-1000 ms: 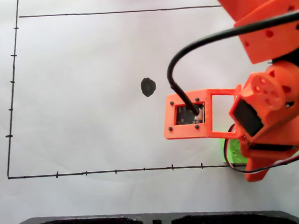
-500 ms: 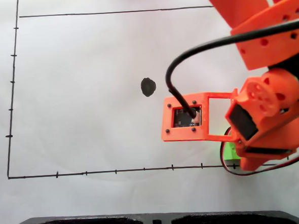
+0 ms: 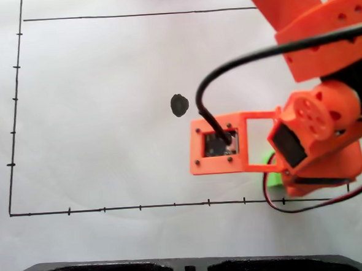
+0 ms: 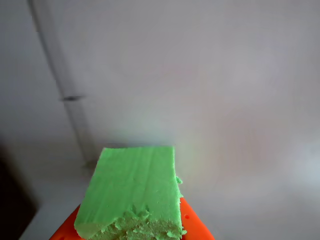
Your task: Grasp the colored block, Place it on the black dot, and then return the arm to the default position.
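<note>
The neon-green colored block (image 4: 132,192) fills the bottom of the wrist view, lying against an orange jaw of my gripper (image 4: 135,227), which is shut on it above blurred white paper. In the fixed view only a sliver of the colored block (image 3: 271,178) peeks out under the orange arm (image 3: 319,133) at the lower right. The black dot (image 3: 179,105) lies on the paper to the upper left of the block, well apart from it. The fingertips are hidden under the wrist in the fixed view.
The arm's rectangular camera frame (image 3: 221,144) sticks out to the left, just below and right of the dot. Thin black border lines (image 3: 112,208) with tick marks box in the paper. A black tray (image 3: 177,269) runs along the bottom edge.
The arm and its camera frame have shifted left, towards the dot. The green block has moved with them, and less of it shows.
</note>
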Available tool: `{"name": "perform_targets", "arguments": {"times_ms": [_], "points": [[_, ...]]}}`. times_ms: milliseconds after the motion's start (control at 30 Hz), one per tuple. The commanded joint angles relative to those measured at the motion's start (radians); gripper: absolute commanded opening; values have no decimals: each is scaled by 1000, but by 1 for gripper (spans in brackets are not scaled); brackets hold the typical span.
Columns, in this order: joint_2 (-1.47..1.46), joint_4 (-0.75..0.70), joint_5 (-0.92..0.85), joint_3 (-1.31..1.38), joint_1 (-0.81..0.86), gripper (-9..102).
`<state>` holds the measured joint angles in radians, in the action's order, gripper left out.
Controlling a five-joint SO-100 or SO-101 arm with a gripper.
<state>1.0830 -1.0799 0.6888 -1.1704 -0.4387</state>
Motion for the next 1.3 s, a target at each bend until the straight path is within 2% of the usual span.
{"name": "perform_targets", "arguments": {"times_ms": [0, 200, 567, 933, 1267], "points": [[137, -3, -35, -34, 20, 10], [293, -40, -91, -158, 61, 11], [595, -25, -252, -574, 156, 11], [744, -2, -426, -818, 230, 12], [778, 34, -546, -923, 318, 12]]}}
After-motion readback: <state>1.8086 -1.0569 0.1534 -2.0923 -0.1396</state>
